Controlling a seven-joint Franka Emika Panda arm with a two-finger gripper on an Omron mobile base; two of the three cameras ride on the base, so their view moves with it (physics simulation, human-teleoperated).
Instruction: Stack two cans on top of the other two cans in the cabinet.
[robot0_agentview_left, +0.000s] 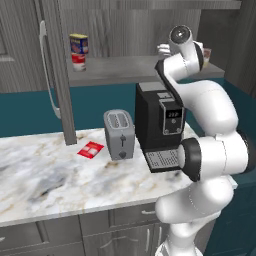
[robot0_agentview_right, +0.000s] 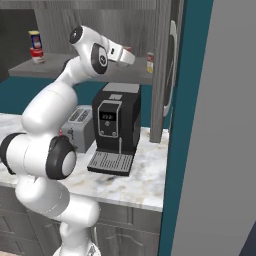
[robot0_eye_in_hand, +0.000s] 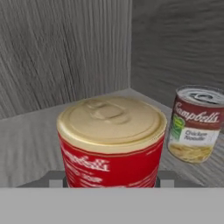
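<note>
Hand view: a red can (robot0_eye_in_hand: 111, 142) with a gold lid is seen very close, upright, its lower body set between two grey blocks at the bottom edge that are taken to be the finger bases; the fingertips themselves are hidden, so it cannot be told whether the can is clamped or merely bracketed. The pale cream can (robot0_eye_in_hand: 196, 124) is seen upright on the grey shelf board (robot0_eye_in_hand: 30, 144), to the right of the red can and further into the corner of the cabinet (robot0_eye_in_hand: 65, 52). That sideways offset is judged to be what the coming move depends on: the red can would have to be raised above the cream can's lid and carried across, both axes kept vertical. In the left base view, the blue-yellow can (robot0_agentview_left: 79, 43) is found already stacked on another red can (robot0_agentview_left: 79, 62) at the far left of the shelf, well apart from the gripper (robot0_agentview_left: 164, 49).
</note>
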